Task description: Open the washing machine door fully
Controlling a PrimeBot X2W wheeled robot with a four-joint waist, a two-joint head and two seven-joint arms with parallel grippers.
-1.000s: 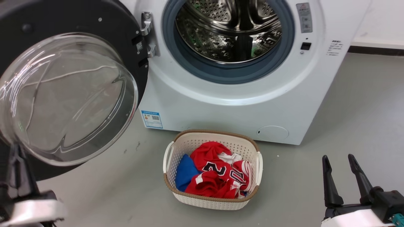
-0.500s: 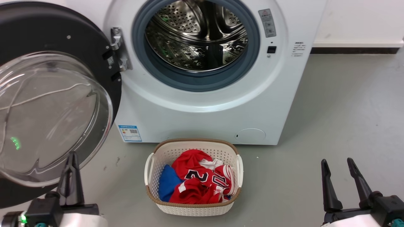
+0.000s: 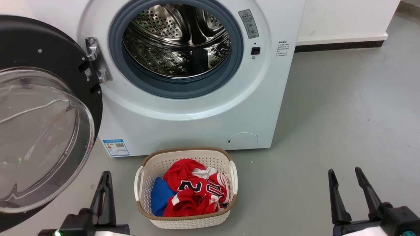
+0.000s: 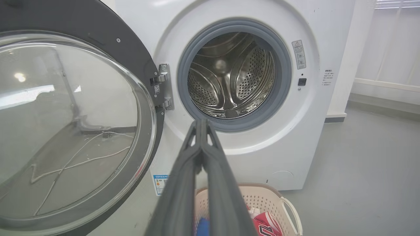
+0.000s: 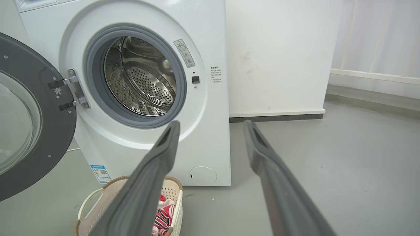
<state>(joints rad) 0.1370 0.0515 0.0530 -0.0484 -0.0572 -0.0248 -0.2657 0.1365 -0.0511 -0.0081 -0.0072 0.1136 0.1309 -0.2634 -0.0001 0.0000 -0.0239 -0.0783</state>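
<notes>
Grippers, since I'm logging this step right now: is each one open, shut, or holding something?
Left gripper: closed, fingers pressed together, holding nothing.
Right gripper: open, holding nothing.

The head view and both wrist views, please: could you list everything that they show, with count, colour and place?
washing machine: one, white, centre, on the floor before the wall
washing machine door: one, black with a clear glass bowl, swung open at the machine's left
drum: one, steel, inside the grey gasket
blue label: one, low left on the machine's front
round cap: one, white, low right on the front
laundry basket: one, white with a brown rim, on the floor before the machine
clothes: several, red, white and blue, in the basket
floor: grey
left gripper: one, dark, lower left, jaws shut
right gripper: one, dark, lower right, jaws open
</notes>
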